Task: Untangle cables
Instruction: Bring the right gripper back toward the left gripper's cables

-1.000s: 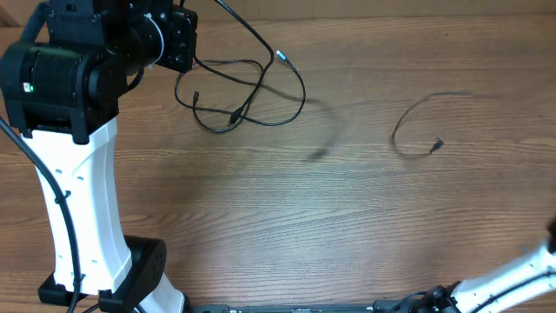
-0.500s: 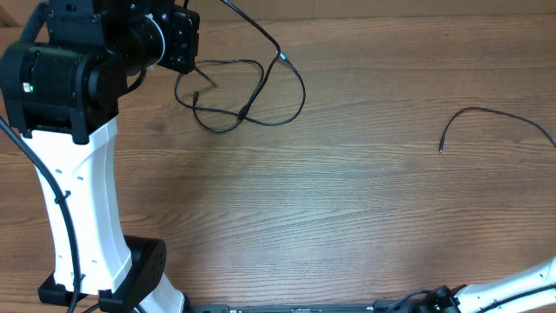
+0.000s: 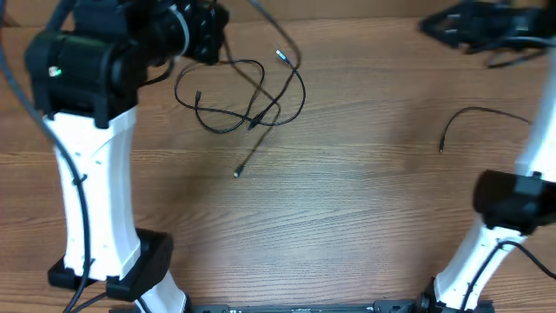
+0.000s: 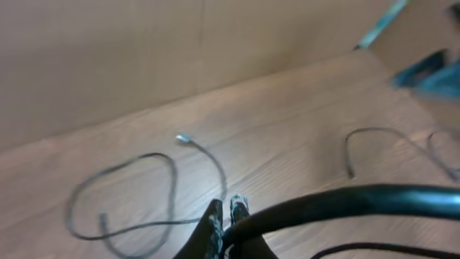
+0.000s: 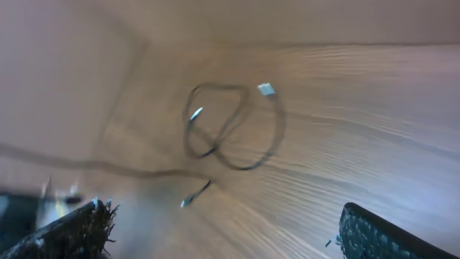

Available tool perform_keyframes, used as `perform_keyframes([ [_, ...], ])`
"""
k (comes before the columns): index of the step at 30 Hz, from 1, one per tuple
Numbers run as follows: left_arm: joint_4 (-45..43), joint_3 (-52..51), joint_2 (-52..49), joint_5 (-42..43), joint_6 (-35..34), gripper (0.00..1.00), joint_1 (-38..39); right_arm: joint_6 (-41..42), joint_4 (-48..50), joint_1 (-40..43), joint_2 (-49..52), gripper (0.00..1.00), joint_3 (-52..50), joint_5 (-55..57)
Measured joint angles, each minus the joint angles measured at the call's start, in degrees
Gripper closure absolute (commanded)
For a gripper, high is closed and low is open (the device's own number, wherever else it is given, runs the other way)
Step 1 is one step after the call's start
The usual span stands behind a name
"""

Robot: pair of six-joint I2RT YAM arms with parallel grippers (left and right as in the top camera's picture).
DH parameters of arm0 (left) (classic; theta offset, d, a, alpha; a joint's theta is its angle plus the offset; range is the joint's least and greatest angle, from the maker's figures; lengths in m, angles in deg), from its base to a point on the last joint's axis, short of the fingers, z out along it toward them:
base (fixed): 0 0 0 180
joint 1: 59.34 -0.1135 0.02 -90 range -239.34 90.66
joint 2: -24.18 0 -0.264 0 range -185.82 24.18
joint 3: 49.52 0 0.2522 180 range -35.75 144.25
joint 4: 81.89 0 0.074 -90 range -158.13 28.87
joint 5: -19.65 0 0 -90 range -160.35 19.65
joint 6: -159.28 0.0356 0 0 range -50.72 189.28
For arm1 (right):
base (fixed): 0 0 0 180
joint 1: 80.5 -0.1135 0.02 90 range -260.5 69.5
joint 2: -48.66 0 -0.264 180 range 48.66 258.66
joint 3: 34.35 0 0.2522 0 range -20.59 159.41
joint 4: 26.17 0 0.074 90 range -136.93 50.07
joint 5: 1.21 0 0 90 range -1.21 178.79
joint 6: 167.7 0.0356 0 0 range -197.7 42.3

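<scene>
One tangle [image 3: 254, 120] far-left; loose cable [image 3: 478, 109] near right edge.

Black cables [image 3: 261, 91] tangled in loops, far left; lone cable [image 3: 473, 109] curved, right.

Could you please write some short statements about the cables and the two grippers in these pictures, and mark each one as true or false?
1. The looped tangle of cables lies on the left arm's side of the table. True.
2. A single cable lies apart from the tangle, on the right arm's side. True.
3. The right gripper is clamped on a cable. False: in the right wrist view its fingers stand wide apart with nothing between them.
4. The left gripper has its jaws wide open. False: in the left wrist view its fingers are closed together.
</scene>
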Motion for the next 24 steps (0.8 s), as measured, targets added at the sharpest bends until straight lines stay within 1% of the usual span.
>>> perform_keyframes([
  [2,-2.4,0.0,-1.3,-0.5,-5.4,0.96,1.1,-2.3,0.9,-5.9,0.0,0.00,0.0,0.4],
  [5,-5.7,0.0,-4.0,-1.7,-18.9,0.96,2.0,-4.2,4.2,-12.0,0.0,0.00,0.0,0.7],
  [9,-11.4,-0.1,-7.7,-2.4,-32.1,0.96,1.9,-5.7,7.1,-16.9,0.0,0.00,0.0,1.1],
  [13,-15.7,-0.1,-9.1,-1.9,-40.4,0.96,2.0,-6.8,9.7,-20.3,0.0,0.00,0.0,1.2],
  [18,-16.2,-0.1,-9.2,-1.9,-51.4,0.96,2.6,-7.4,14.5,-24.4,0.0,0.00,-0.1,1.2],
  [20,-17.0,-0.1,-9.2,-1.9,-54.8,0.96,3.5,-7.5,16.1,-25.6,0.0,0.01,-0.1,1.1],
  [22,-17.5,-0.1,-9.2,-1.9,-56.7,0.96,4.7,-7.6,17.3,-26.3,0.0,0.04,-0.2,1.1],
  [23,-17.5,-0.1,-9.2,-1.9,-57.8,0.96,5.5,-7.6,18.0,-26.6,0.0,0.10,-0.2,1.1],
  [24,-17.5,-0.1,-9.2,-1.9,-58.7,0.96,6.3,-7.8,18.7,-26.9,0.0,0.14,-0.2,1.1],
])
